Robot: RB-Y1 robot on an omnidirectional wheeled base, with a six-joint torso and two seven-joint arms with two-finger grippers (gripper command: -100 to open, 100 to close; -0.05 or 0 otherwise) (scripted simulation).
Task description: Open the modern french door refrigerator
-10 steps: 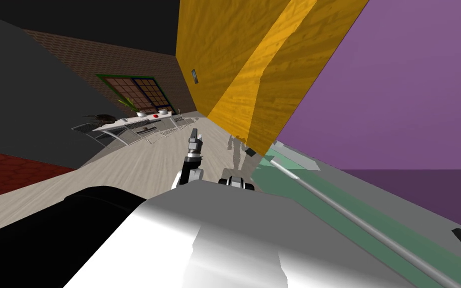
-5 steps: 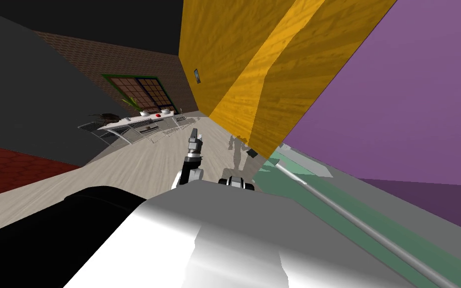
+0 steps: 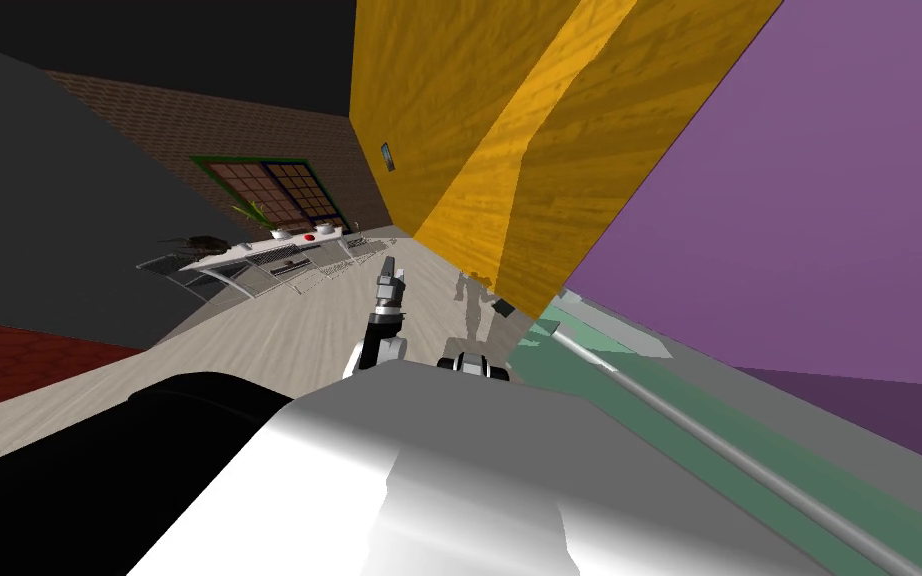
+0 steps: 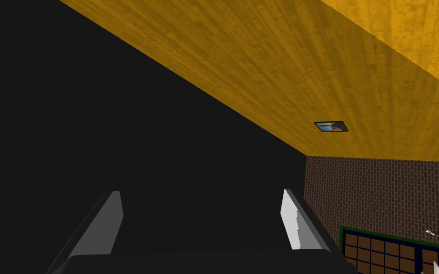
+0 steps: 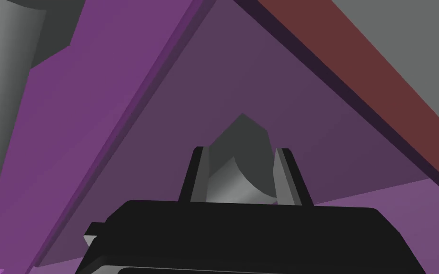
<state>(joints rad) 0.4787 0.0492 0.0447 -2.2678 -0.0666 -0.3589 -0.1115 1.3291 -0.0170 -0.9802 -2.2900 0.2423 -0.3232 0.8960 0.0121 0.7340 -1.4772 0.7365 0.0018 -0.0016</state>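
Refrigerator (image 3: pixel 799 220) stands close on my right, a flat purple face with a long grey bar handle (image 3: pixel 694 430) slanting along its lower edge. Left to right: far tabletop (image 3: pixel 249 255), open pale floor (image 3: pixel 279 330), left gripper (image 3: pixel 387 268) with jaws wide apart and empty, yellow wall (image 3: pixel 469 150) corner meeting the purple edge, right gripper (image 5: pixel 241 151) with jaws clamped on the handle. The head view has swung slightly since half a second ago, which is my own move.

Head camera looks steeply down, rolled. It and the left wrist camera share a yellow wall (image 3: pixel 429 120); right wrist camera hugs a grey bar (image 5: pixel 236 152).
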